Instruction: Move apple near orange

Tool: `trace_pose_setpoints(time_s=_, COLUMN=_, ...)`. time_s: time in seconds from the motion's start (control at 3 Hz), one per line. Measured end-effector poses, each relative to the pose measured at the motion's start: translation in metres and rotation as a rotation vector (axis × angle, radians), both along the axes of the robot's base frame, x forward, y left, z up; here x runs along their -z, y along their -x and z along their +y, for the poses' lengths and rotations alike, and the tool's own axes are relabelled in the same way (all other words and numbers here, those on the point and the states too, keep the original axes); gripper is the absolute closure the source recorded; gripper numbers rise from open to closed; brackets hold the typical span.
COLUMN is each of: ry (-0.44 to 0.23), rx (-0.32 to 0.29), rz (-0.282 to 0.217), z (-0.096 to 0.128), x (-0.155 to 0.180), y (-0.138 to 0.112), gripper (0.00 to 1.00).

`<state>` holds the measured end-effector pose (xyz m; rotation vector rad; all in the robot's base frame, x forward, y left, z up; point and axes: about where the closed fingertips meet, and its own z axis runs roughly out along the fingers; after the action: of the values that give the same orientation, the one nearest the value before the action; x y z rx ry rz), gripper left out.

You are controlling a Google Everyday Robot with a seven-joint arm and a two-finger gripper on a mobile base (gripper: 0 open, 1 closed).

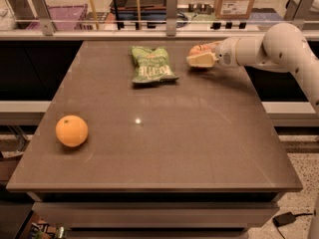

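Note:
The orange (72, 130), round and bright, lies near the table's front left corner. The apple (198, 48) shows only as a reddish patch at the far right of the table, mostly hidden by my gripper (199, 55). The gripper reaches in from the right on a white arm (269, 49) and sits right at the apple, low over the table top. The apple and the orange are far apart, across the table's diagonal.
A green chip bag (149, 64) lies flat at the far middle of the brown table (164, 148), just left of the gripper. A rail with posts (172, 6) runs behind the table's far edge, with shelves and a cardboard box (235, 0) beyond.

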<state>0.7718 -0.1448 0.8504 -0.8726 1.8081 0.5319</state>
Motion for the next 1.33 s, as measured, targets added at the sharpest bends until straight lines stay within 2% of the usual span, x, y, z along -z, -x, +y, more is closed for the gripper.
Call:
trace_pose_setpoints(time_s=1.0, ry=0.021, rx=-0.066, rz=-0.028, z=0.019, x=-0.044, y=0.022, gripper=1.00)
trace_pose_setpoints(time_s=1.33, ry=0.013, rx=-0.156, rz=-0.045, z=0.045, x=-0.048, y=0.042, gripper=1.00)
